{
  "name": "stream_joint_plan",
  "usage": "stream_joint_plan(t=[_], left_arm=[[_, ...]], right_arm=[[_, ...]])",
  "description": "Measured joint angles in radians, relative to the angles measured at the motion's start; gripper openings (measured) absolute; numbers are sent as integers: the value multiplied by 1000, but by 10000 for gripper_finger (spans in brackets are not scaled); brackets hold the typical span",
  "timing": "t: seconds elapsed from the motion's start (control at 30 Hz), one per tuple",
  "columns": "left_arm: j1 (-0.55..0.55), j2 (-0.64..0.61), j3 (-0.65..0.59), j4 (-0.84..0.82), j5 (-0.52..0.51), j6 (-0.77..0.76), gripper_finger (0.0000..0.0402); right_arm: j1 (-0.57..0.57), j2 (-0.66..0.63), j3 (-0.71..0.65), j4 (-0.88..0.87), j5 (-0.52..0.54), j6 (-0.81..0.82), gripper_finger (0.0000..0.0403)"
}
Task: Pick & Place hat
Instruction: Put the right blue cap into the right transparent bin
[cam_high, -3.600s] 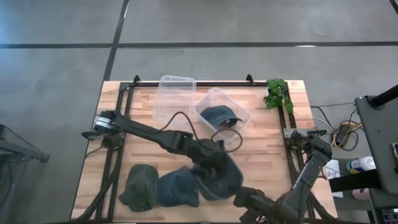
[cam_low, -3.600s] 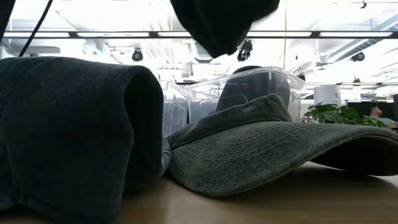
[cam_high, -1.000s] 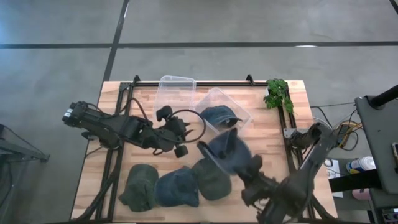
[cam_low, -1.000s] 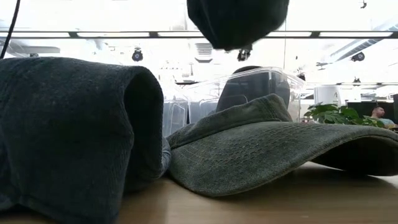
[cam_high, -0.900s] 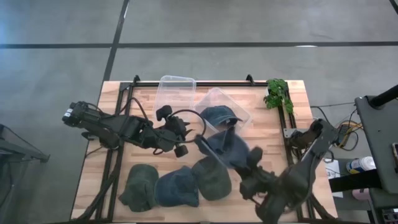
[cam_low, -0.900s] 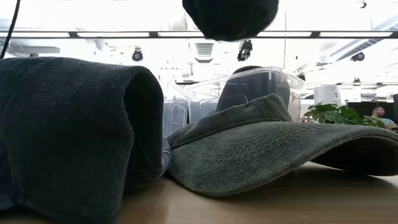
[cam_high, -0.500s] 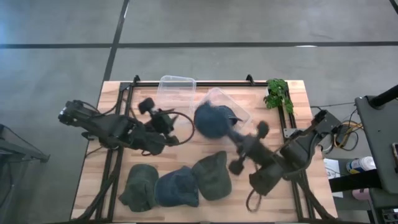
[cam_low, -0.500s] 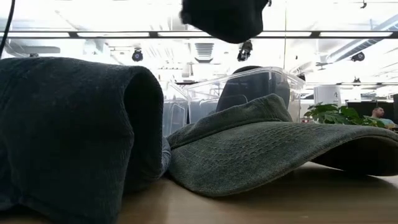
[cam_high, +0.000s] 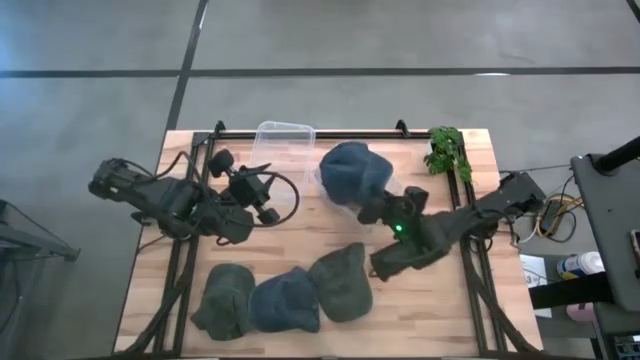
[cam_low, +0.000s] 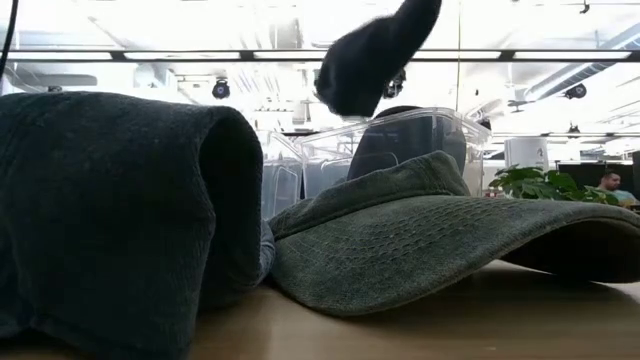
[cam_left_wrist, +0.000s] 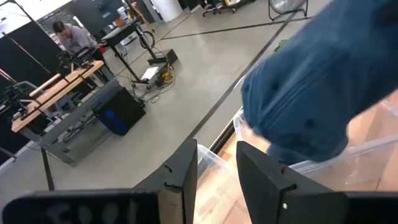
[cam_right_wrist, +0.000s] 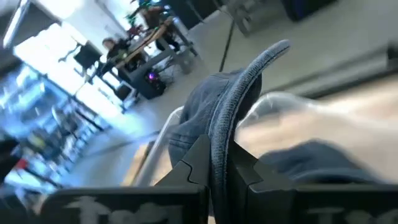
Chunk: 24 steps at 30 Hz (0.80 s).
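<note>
R gripper (cam_high: 372, 212) is clamped on the brim of a blue hat (cam_high: 352, 176), fingers pinched tight on the brim edge, seen close in the R wrist view (cam_right_wrist: 219, 163) where the brim (cam_right_wrist: 239, 99) runs edge-on up between the two fingers. Hat is held up in the air over the clear bin (cam_high: 385, 185) toward the back-middle of the table (cam_high: 300, 240), not resting in it as far as can be told. From above, the hat's long axis runs diagonal: crown toward the back-left, brim end toward the front-right at the gripper. In the low view the hat (cam_low: 370, 55) hangs tilted, upper end to the right, lower rounded end to the left, above the bin (cam_low: 420, 135). A 2nd empty clear bin (cam_high: 275, 155) sits just left of the first. L gripper (cam_high: 262, 200) hovers near that bin's front edge, mid-left of table, fingers (cam_left_wrist: 180, 171) spread apart w/ nothing between them; L wrist view shows the blue hat (cam_left_wrist: 311, 93) ahead of it, above a bin rim. 3 more hats lie in a row at the front: dark green (cam_high: 222, 300), blue (cam_high: 285, 300), olive (cam_high: 340, 282), touching each other. Small green plant (cam_high: 445, 150) at back-right corner. Person (cam_low: 605, 182) seen far off in the room.
</note>
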Motion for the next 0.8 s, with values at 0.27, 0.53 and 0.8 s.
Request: stream_joint_plan(t=[0.27,0.53,0.8], left_arm=[[-5,8,-30,-13,100,-60,106],[-8,8,-107,2,125,-98,106],[132,10,-140,330,330,263,106]], right_arm=[[-82,-112,-244,359,0,6,13],[-140,-271,-539,734,-81,28,13],[-126,-288,-629,881,-122,31,13]])
